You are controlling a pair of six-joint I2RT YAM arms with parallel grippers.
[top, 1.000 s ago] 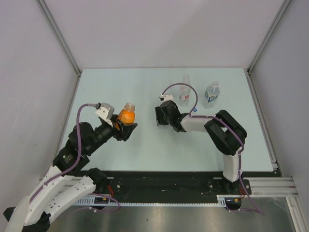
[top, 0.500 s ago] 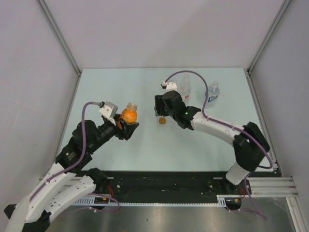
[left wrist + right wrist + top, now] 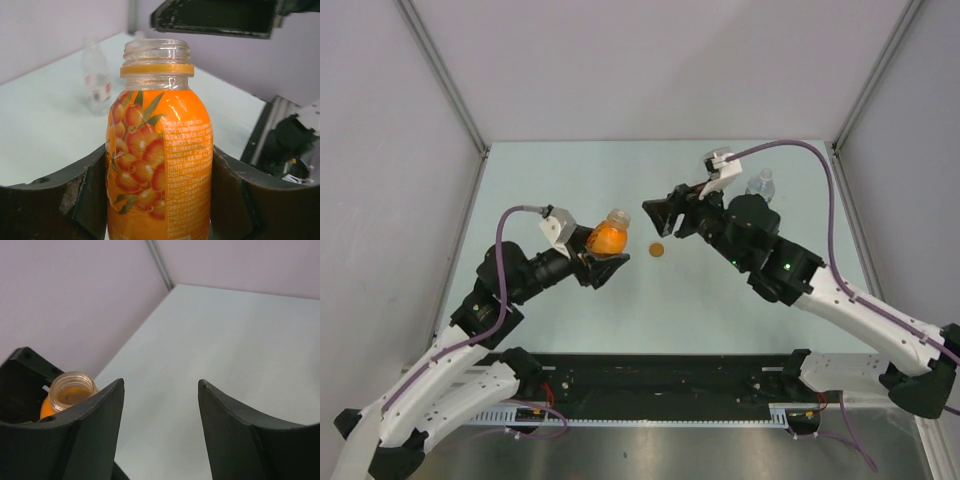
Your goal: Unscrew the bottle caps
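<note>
Status: orange bottle [image 3: 159, 150] uncapped. The neck threads and open mouth show in both wrist views, with only the orange ring left under the threads. Orange cap [image 3: 657, 250] lies loose on the table [image 3: 560, 180], between the two grippers and just near of the right one.

Left gripper [image 3: 606, 252]: closed around the orange bottle's body and holding it clear of the table, tilted in the overhead view, neck pointing up and away from the arm.

Right gripper [image 3: 160, 390]: jaws parted about halfway with nothing between them, hovering near the bottle's mouth.

Other bottles: the red-white labelled bottle [image 3: 97, 75] stands upright well beyond the held one, and the blue-white labelled bottle [image 3: 760, 185] peeks out behind the right arm. Both look capped, though cap colours are too small and blurred to confirm.

Judged step: one of three done, so pass the orange bottle to the right gripper.

Notes for doing it well:
- Keep the bottle from tipping over while passing it, since its mouth is open. Cannot tell whether liquid is inside.
- Let go only once the right gripper has hold.
- Next bottle — left gripper holds low on the body, right gripper squares over the cap along the neck axis.
</note>
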